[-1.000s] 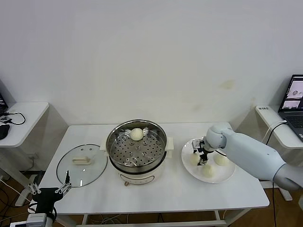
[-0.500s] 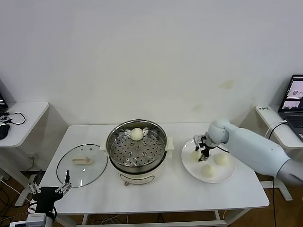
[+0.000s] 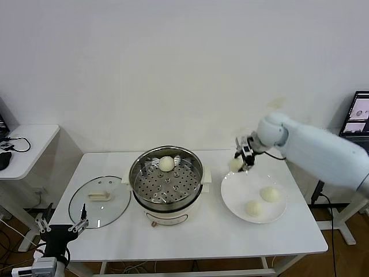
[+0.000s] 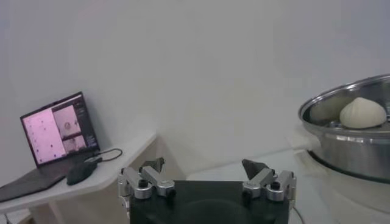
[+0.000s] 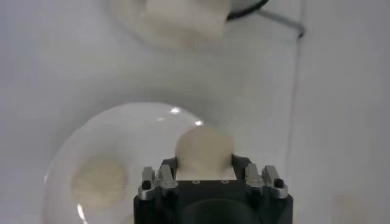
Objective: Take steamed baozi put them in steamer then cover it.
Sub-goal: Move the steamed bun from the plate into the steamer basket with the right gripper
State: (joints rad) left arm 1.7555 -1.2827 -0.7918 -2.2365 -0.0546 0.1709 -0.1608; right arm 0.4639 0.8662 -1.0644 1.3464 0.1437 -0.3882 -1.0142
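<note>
My right gripper (image 3: 243,157) is shut on a cream-white baozi (image 3: 235,165), which hangs above the back left rim of the white plate (image 3: 232,196); the right wrist view shows that baozi (image 5: 204,151) clamped between both fingers. Two more baozi (image 3: 269,194) (image 3: 253,208) lie on the plate. One baozi (image 3: 166,163) sits at the back of the steamer's (image 3: 166,180) perforated tray. The glass cover (image 3: 100,201) lies flat on the table left of the steamer. My left gripper (image 3: 60,227) hangs open above the table's front left corner, holding nothing.
A white side table (image 3: 23,150) with cables stands at the far left. Another side table with a laptop (image 3: 358,121) stands at the far right. The white wall is close behind the work table.
My right gripper has risen off the plate with a baozi in it and moved back toward the wall. The left arm has stayed parked.
</note>
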